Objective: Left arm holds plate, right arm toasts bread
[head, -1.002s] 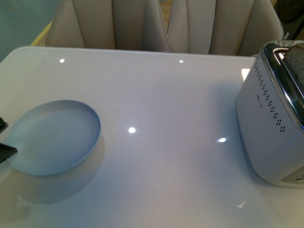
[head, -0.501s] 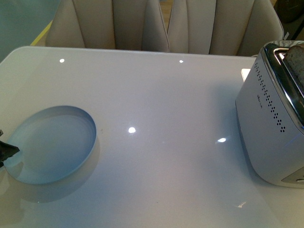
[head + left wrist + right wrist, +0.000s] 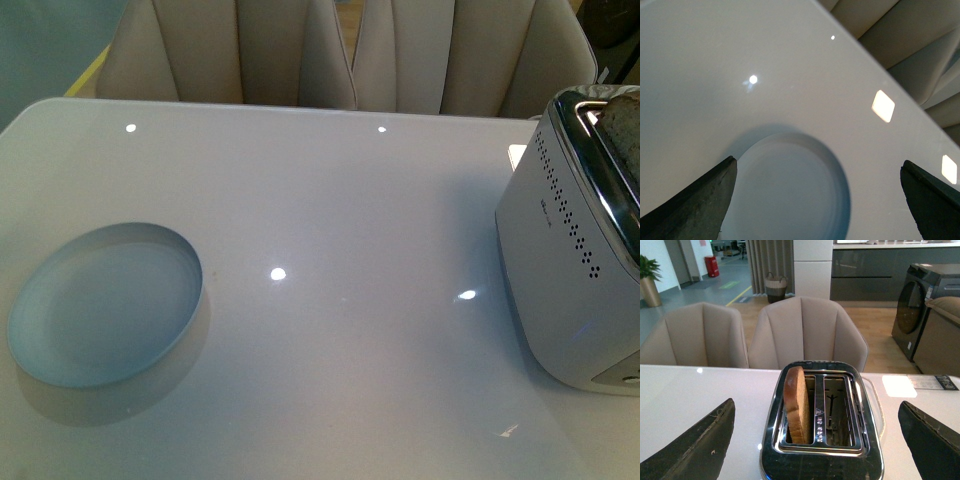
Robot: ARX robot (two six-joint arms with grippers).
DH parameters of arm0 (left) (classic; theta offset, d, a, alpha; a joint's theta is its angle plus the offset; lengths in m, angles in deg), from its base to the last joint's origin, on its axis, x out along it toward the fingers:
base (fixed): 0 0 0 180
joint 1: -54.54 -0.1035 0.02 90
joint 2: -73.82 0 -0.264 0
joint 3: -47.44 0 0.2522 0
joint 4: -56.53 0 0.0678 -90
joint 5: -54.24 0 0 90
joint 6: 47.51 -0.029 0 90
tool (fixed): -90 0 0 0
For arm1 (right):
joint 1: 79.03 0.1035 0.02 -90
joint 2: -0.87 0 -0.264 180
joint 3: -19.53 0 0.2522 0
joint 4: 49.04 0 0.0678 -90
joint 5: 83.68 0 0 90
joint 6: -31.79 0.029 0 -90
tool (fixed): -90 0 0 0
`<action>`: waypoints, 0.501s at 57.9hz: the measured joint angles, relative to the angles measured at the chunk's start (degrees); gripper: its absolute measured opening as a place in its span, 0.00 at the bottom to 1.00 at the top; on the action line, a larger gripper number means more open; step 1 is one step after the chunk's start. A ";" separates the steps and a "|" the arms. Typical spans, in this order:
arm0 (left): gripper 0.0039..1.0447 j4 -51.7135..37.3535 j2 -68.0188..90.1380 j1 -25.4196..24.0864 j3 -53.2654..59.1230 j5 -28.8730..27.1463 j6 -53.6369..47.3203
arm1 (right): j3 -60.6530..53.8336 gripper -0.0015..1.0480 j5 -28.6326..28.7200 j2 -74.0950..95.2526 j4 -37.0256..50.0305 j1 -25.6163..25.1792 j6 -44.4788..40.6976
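Pale plate (image 3: pixel 105 305) flat on table (image 3: pixel 350 200) | bread (image 3: pixel 796 402) upright in toaster (image 3: pixel 822 420); both arms' fingers spread, empty

**Where each camera is looking**

Front cam sits high and looks down across the white surface (image 3: pixel 350 230): plate (image 3: pixel 105 305) at left, toaster (image 3: pixel 575 250) at the right edge. Left wrist cam hangs close above the same plate (image 3: pixel 787 192) (tool tips frame it). Right wrist cam faces the toaster (image 3: pixel 822 420) roughly level, from slightly above, chairs (image 3: pixel 807 332) behind.
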State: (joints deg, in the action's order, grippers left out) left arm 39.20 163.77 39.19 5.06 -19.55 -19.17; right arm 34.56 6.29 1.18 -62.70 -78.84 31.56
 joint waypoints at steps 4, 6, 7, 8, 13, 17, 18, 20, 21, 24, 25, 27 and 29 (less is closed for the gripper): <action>0.93 1.29 -5.05 1.95 0.00 -2.60 2.27 | 0.00 0.92 0.02 0.00 0.00 0.00 0.00; 0.93 1.97 -6.99 2.89 0.00 -3.69 3.17 | 0.00 0.92 0.02 0.00 0.00 0.00 0.00; 0.93 2.51 -8.24 3.54 0.00 -4.55 3.67 | 0.00 0.92 0.02 0.00 0.00 0.00 0.00; 0.93 3.08 -9.49 4.24 0.00 -5.27 4.22 | 0.00 0.92 0.02 0.00 0.00 0.00 0.00; 0.93 4.94 -13.97 7.10 -0.07 -8.17 5.68 | 0.00 0.92 0.02 0.00 0.00 0.00 0.00; 0.93 6.67 -17.77 9.86 -0.24 -11.39 6.93 | 0.00 0.92 0.02 0.00 0.00 0.00 0.00; 0.93 7.15 -18.82 10.71 -0.33 -12.37 7.23 | 0.00 0.92 0.02 0.00 0.00 0.00 0.00; 0.93 7.87 -20.39 11.93 -0.50 -13.84 7.78 | 0.00 0.92 0.02 0.00 0.00 0.00 0.00; 0.93 8.31 -21.42 12.79 -0.61 -14.84 8.02 | 0.00 0.92 0.02 0.00 0.00 0.00 0.00; 0.93 9.46 -23.89 15.04 -0.79 -17.38 8.92 | 0.00 0.92 0.02 0.00 0.00 0.00 0.00; 0.93 9.92 -24.81 15.96 -0.81 -18.32 9.27 | 0.00 0.92 0.02 0.00 0.00 0.00 0.00; 0.93 10.05 -25.92 17.33 -0.79 -19.56 9.07 | 0.00 0.92 0.02 0.00 0.00 0.00 0.00; 0.85 4.61 -27.19 19.34 0.81 -20.92 4.09 | 0.00 0.92 0.02 0.00 0.00 0.00 0.00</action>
State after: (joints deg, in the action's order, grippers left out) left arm 43.81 136.58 58.53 5.86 -40.47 -15.08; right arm 34.56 6.31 1.18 -62.70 -78.84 31.56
